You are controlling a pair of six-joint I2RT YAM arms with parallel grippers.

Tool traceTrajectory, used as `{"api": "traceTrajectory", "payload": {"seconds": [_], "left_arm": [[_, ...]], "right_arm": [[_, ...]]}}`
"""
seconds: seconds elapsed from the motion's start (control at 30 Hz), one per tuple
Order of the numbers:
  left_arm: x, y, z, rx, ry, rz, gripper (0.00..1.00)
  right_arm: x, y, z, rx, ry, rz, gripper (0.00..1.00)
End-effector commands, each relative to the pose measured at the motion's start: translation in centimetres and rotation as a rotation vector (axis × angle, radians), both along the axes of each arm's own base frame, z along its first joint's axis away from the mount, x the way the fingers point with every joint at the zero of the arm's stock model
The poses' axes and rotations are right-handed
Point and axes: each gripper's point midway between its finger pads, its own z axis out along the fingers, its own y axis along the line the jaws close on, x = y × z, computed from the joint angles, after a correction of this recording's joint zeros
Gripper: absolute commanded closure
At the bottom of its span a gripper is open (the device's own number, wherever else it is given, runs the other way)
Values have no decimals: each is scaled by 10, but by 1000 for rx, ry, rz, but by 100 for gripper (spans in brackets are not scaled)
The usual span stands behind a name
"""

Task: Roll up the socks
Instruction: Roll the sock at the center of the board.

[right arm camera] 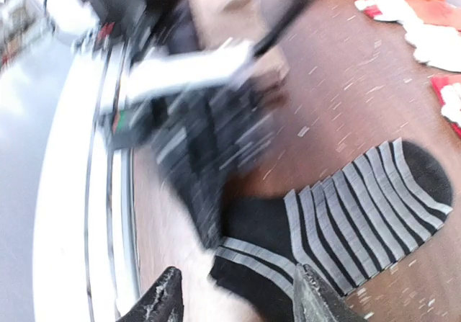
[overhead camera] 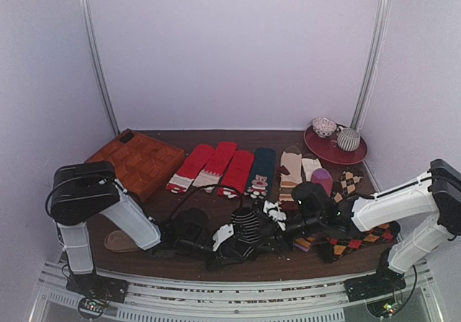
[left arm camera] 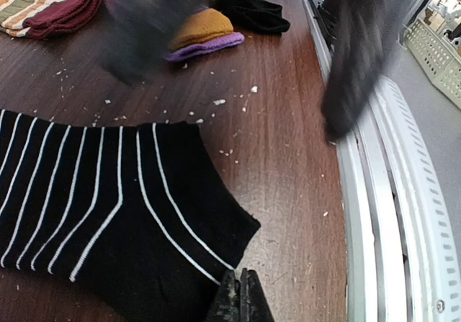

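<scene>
One short black ankle sock with thin white stripes (overhead camera: 245,225) lies at bottom centre of the top view. Its long axis runs toward upper right from the left gripper, spread wide at one end. The left gripper (left arm camera: 238,300) is closed tight at its edge.

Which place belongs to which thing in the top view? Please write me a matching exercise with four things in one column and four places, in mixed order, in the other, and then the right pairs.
Things:
1. black ankle sock with thin white stripes
2. orange-brown box with square compartments
3. dark red round plate
4. plain tan sock

Places:
a. far right corner
b. near left corner
c. far left corner
d. near edge, centre

Right pairs: 1-d, 2-c, 3-a, 4-b
</scene>
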Motion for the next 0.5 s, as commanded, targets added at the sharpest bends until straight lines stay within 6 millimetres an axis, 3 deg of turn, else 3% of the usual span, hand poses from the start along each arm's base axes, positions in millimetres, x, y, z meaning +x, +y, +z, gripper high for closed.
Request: {"api": "traceTrajectory", "payload": {"seconds": [0.0, 0.23, 0.47], "left_arm": [[-19, 62, -81, 348, 151, 58, 100], [-8, 54, -59, 297, 83, 64, 100], [0, 48, -53, 293, 55, 60, 100]], "right_arm": [[-1, -5, -4, -35, -253, 26, 47], [-13, 1, -18, -121, -380, 82, 48], [-22, 4, -39, -191, -391, 150, 51]]}}
